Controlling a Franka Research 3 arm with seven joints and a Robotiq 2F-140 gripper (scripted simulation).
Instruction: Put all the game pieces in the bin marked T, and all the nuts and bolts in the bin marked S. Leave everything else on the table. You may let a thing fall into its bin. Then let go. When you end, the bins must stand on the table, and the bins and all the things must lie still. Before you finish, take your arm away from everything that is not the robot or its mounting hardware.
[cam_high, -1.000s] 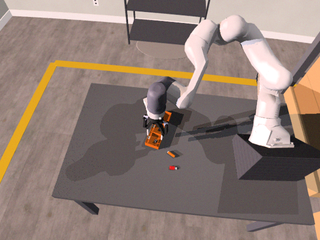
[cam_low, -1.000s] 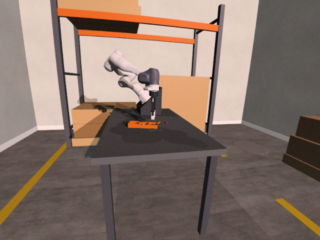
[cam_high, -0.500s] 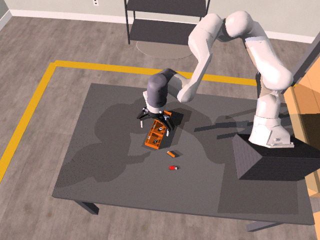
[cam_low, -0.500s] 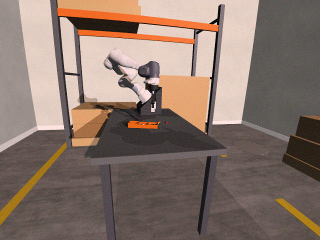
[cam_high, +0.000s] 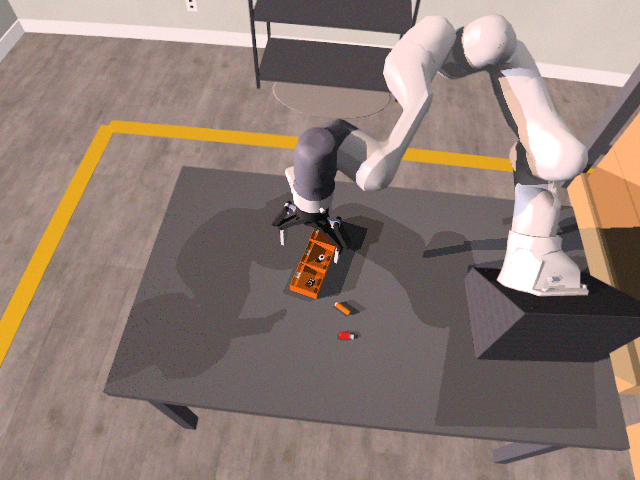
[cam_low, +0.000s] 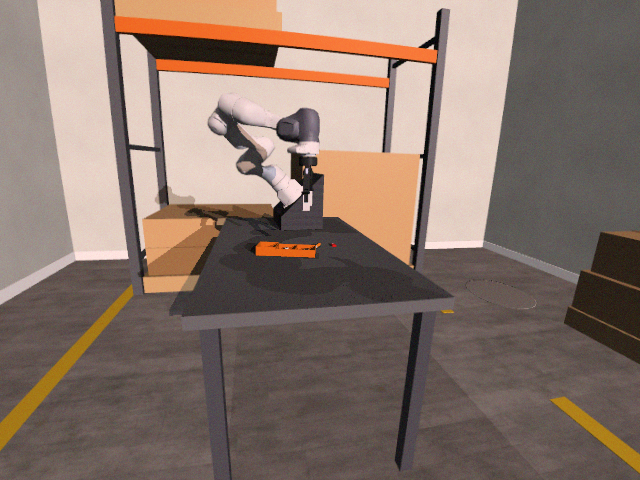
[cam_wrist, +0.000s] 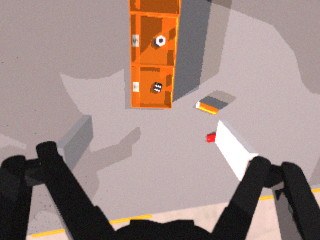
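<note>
A row of orange bins (cam_high: 305, 292) (cam_low: 284, 252) (cam_wrist: 142, 97) stands in the middle of the table (cam_high: 206, 335) (cam_low: 310, 289) (cam_wrist: 60, 45). A grey hex nut (cam_high: 321, 256) (cam_wrist: 160, 40) lies in one compartment. A small black-and-white die (cam_high: 310, 281) (cam_wrist: 157, 87) lies in the compartment beside it. The bins' labels are too small to read. My gripper (cam_high: 308, 246) (cam_low: 306, 202) (cam_wrist: 156, 128) is open and empty. It hangs well above the far end of the bins and partly hides that end in the top view.
A small orange cylinder (cam_high: 342, 308) (cam_wrist: 206, 106) (cam_low: 317, 244) and a small red cylinder (cam_high: 346, 335) (cam_wrist: 211, 137) (cam_low: 333, 244) lie on the table just beyond the bins' near end. The arm's dark base block (cam_high: 542, 325) stands at the table's right side.
</note>
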